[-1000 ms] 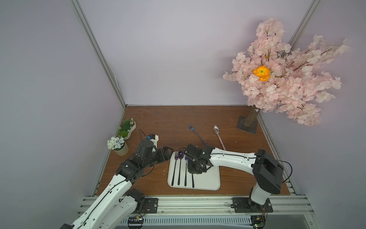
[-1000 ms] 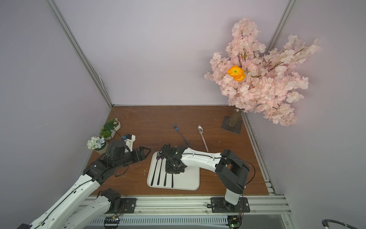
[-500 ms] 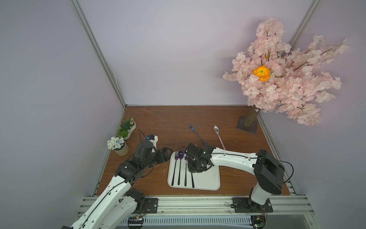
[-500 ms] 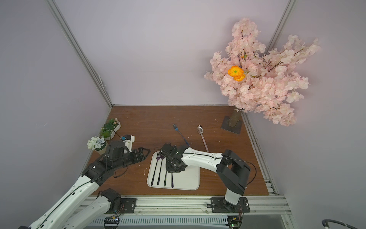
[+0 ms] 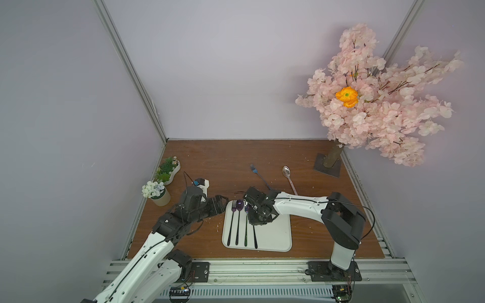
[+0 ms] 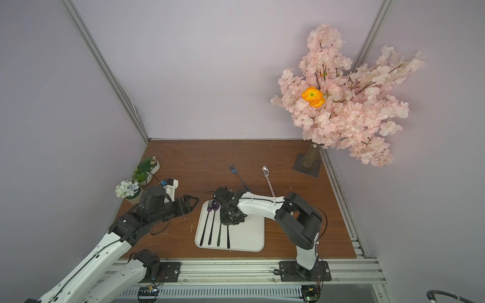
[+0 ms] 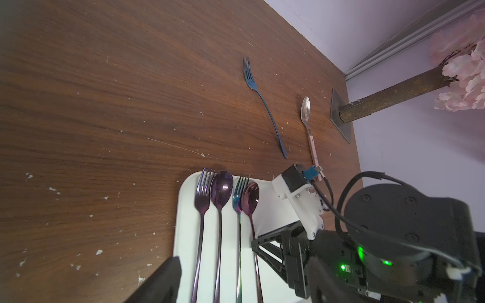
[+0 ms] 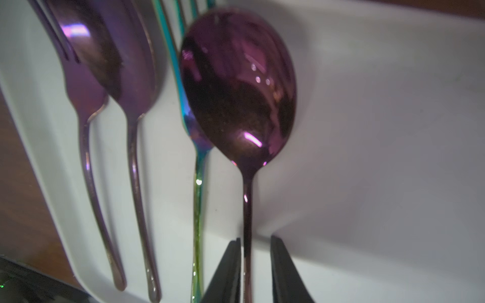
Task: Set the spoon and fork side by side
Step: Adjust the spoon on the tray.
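Tray [image 5: 278, 236]: half toward the R arm is bare, ample room; other half holds four pcs in a row. Table [image 5: 210, 157] beyond the far edge is open, save blue fork [image 5: 258, 174] and silver spoon [image 5: 288, 175]. Purple spoon [image 8: 237, 86] lies last in the row, bowl against iridescent fork [image 8: 198, 168]. We find right fingers [image 8: 228, 272] straddling its handle, slightly parted, not clamped. Left fingers [image 7: 165, 280] are spread, empty, by the tray's edge.

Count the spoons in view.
3. One purple spoon lies on the white tray beside the purple fork; a second purple spoon lies there, handle between the fingers of the right gripper. A silver spoon lies on the table beyond the tray. None seems hidden.
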Available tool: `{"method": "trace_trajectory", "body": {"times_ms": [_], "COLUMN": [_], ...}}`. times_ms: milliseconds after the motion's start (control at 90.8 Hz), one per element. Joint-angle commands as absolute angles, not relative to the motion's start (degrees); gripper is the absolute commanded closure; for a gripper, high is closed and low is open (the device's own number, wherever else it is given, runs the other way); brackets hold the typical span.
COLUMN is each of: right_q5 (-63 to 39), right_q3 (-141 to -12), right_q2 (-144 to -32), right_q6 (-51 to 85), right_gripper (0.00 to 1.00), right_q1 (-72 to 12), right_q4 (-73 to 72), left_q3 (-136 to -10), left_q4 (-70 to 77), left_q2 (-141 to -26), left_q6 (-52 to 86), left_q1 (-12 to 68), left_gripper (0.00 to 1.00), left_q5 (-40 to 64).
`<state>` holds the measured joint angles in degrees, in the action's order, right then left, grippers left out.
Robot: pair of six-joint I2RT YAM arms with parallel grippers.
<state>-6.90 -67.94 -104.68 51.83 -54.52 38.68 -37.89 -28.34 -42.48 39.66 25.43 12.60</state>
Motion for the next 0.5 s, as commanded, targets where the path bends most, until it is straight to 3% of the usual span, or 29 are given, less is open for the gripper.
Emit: {"method": "trace_trajectory", "body": {"times_ms": [0, 484], "right_q5": [-6.6, -8.8], "right_q3": [-66.9, -59.1], "right_q2": [-106.6, -102.0], "right_q6": [52.6, 62.7], "right_gripper": [0.80, 0.93], "right_q1": [-54.0, -52.2], "right_q4": [35.1, 26.5], "left_q3": [-37.9, -38.0], "left_q4": [-29.9, -30.7], "left_q2": [-42.0, -41.1], "left_q6": [39.0, 38.8], "left_q1": [24.8, 24.8], "left_gripper": [0.22, 0.22], "left_q5": [11.7, 10.6]}}
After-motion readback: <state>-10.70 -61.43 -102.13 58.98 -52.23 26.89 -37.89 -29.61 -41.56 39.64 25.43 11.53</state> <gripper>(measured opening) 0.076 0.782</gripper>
